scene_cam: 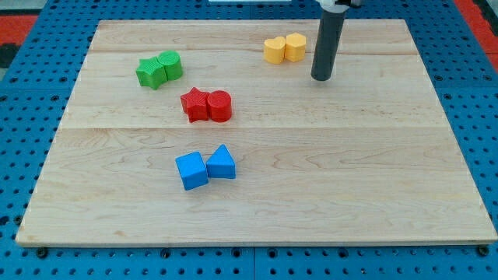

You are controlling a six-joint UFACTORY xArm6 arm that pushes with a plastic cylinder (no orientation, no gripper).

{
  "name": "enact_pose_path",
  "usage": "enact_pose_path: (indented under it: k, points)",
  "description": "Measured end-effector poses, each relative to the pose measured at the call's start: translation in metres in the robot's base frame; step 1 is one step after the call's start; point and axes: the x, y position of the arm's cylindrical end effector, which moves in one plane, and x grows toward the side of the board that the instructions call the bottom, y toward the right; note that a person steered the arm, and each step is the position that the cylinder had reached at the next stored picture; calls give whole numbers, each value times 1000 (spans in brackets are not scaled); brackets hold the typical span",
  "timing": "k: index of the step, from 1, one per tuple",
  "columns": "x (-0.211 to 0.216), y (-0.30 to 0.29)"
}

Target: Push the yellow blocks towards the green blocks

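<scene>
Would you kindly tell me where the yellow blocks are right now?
The yellow blocks sit touching as a pair near the view's top edge of the board, right of centre, just left of my tip and well right of the green blocks.

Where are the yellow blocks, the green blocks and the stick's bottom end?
yellow blocks (285, 48), camera view, where the touching pair meets, near the view's top.
green blocks (159, 69), camera view, where the touching pair meets, upper left.
my tip (322, 78), camera view, rod's very end, right of the yellow blocks, apart from them.
</scene>
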Motion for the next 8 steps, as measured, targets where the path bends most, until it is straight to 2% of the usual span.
enact_pose_path:
  k: [3, 5, 6, 7, 8]
  points:
    - [-9, 8]
    - [-26, 8]
    - [-50, 1]
    - [-71, -21]
    - [-72, -68]
